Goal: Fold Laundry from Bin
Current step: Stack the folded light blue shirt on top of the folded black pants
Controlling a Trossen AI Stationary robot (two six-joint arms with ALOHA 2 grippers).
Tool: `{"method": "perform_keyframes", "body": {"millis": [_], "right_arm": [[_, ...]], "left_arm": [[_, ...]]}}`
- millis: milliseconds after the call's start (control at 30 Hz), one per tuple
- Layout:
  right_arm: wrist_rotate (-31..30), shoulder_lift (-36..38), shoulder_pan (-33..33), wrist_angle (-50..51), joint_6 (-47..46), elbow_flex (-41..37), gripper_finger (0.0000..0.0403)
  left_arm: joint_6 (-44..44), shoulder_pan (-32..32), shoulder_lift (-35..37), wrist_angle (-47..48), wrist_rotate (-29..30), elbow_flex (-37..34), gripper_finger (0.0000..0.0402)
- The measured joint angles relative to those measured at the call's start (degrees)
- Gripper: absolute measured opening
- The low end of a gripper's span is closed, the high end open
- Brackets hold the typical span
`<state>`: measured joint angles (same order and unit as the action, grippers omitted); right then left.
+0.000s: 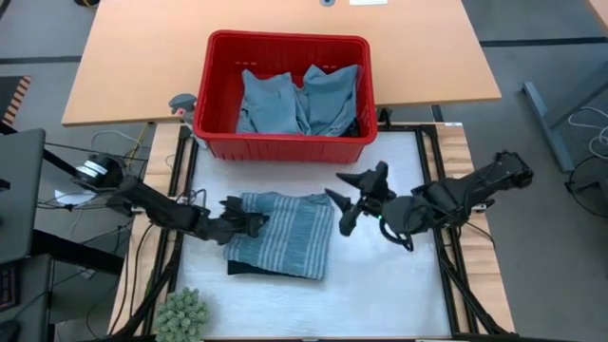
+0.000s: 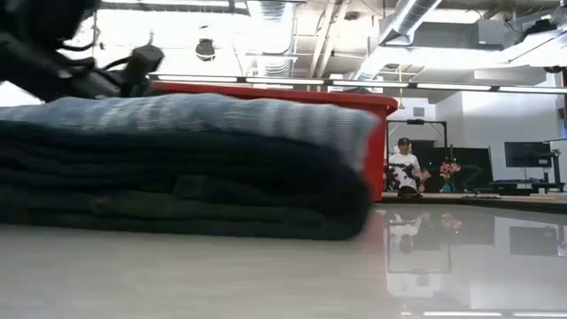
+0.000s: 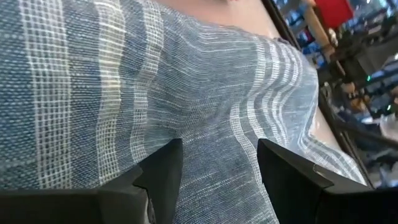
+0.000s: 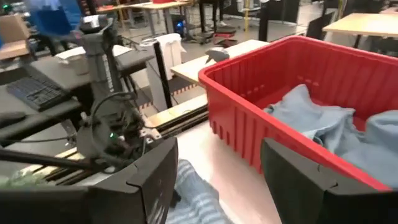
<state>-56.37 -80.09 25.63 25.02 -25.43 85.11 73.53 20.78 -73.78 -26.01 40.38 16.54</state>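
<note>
The red bin (image 1: 220, 90) stands at the table's far edge with light blue laundry (image 1: 302, 103) inside. A folded grey-blue striped garment (image 1: 283, 242) lies mid-table on top of folded dark cloth (image 2: 177, 199). My left gripper (image 1: 249, 224) is open at the stack's left edge, its fingers (image 3: 163, 171) spread just over the striped cloth (image 3: 186, 93). My right gripper (image 1: 340, 199) is open and holds nothing. It hangs raised to the right of the stack and faces the bin (image 4: 261, 112). My left gripper is low over the striped garment's left part, coming at a slant from the table's left. Whether its fingertips touch the cloth I cannot tell.
A green tufted object (image 1: 182, 313) sits at the near left corner. A small grey and orange item (image 1: 180, 103) lies left of the bin. The bare white surface (image 1: 389, 285) stretches to the right of the stack and in front of it. A person (image 2: 406, 164) sits far off in the room.
</note>
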Motion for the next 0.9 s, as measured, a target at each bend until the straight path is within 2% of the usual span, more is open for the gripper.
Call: {"method": "perform_keyframes", "body": {"millis": [167,267,367,500,600,700,800,900], "right_arm": [[-0.75,-0.98,1.06,2.94,-4.52,-0.42,0.0255],[-0.57,-2.62,1.78,2.89,-4.96,-0.45,0.0255],[-0.62,-2.72,3.08,2.69,-5.21,-0.45,0.0255],[-0.58,-2.71,4.90,3.82,-7.58,-0.43,0.0255],[-0.58,-2.74,6.43,6.10,-10.24,-0.43,0.0251],[-0.32,-3.63,7.14,9.12,-14.95,-0.41,0.0238],[0.62,-5.16,7.59,9.66,-17.39,-0.43,0.0223],[0.78,-6.87,7.39,7.66,-17.85,-0.43,0.0209]], "left_arm": [[-8.81,-3.70,-8.79,-0.63,-5.15,11.28,0.0199],[-13.73,-5.40,-11.68,-0.24,-8.49,17.08,0.0199],[-17.81,-7.05,-11.53,0.59,-13.67,20.85,0.0199],[-21.70,-8.72,-7.02,3.87,-21.71,23.93,0.0199],[-26.05,-9.17,-2.30,10.01,-25.04,26.05,0.0199],[-28.13,-9.27,3.68,22.59,-23.73,28.07,0.0199],[-25.68,-9.30,7.99,38.01,-22.56,29.02,0.0199],[-22.21,-8.62,10.85,47.96,-23.16,29.13,0.0199]]}}
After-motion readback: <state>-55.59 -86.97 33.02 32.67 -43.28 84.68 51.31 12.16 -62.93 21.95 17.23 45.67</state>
